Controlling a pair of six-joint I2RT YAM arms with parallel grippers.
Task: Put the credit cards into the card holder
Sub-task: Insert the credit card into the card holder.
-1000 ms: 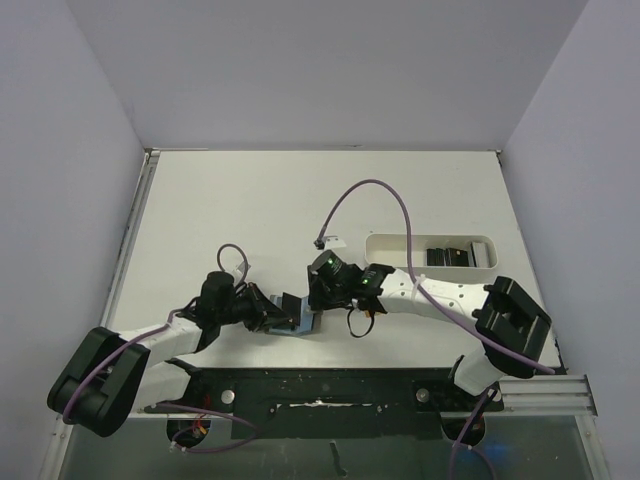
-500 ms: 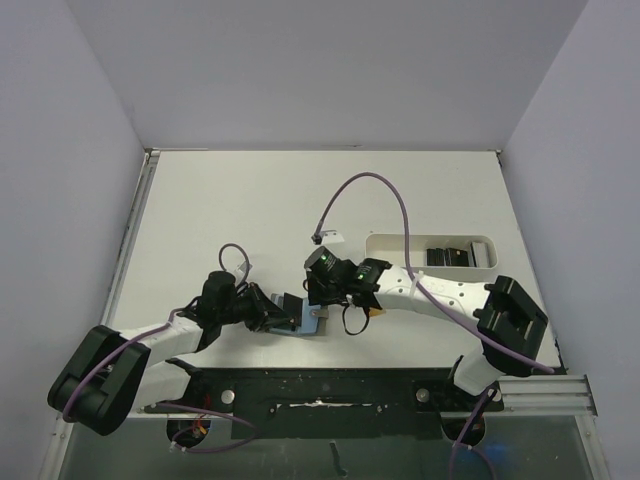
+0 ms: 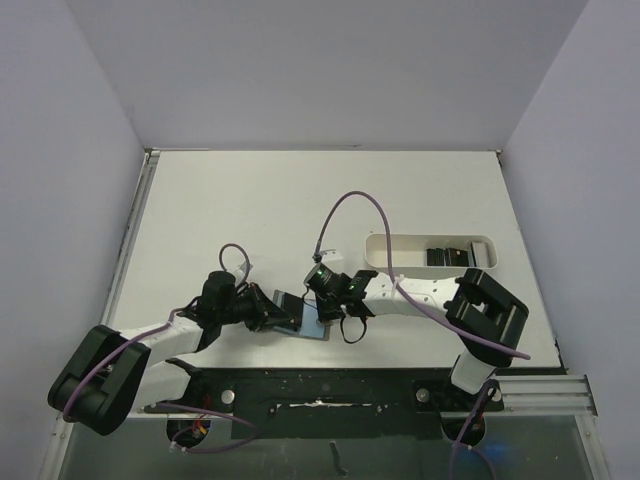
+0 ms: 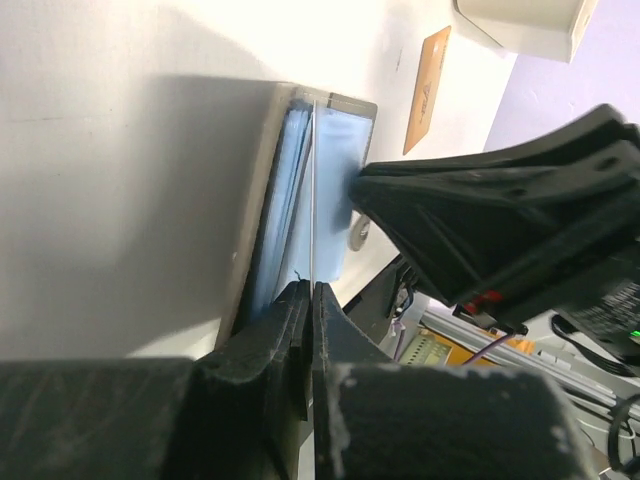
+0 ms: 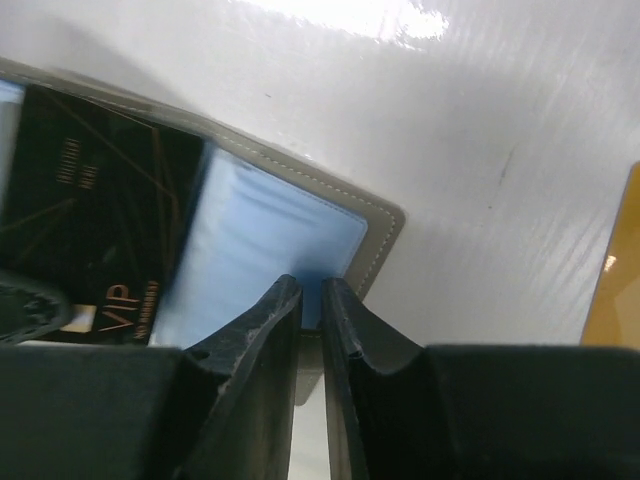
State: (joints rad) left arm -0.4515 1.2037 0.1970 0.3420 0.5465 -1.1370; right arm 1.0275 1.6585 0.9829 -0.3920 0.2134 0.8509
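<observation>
The card holder [image 3: 314, 324] lies open near the table's front, light blue lining up. My left gripper [image 3: 272, 312] is shut on the black VIP card; its jaws [image 4: 308, 290] pinch the card's edge. A black credit card [image 5: 90, 220] with gold "VIP" print sits in the card holder [image 5: 270, 240]. My right gripper [image 5: 311, 285] hovers over the holder's grey corner, its jaws closed to a thin slit with nothing between them. In the top view the right gripper [image 3: 322, 306] stands just right of the left one. More dark credit cards [image 3: 447, 256] lie in the tray.
A white oblong tray [image 3: 400, 243] stands at the right of the table, also seen as the tray [image 4: 520, 20] in the left wrist view. A flat tan card [image 5: 615, 270] lies on the table just right of the holder. Purple cables loop above the right arm.
My right gripper has shifted down and toward the front over the card holder, and its jaws have narrowed. The right arm's elbow swung left. The left gripper has kept its hold.
</observation>
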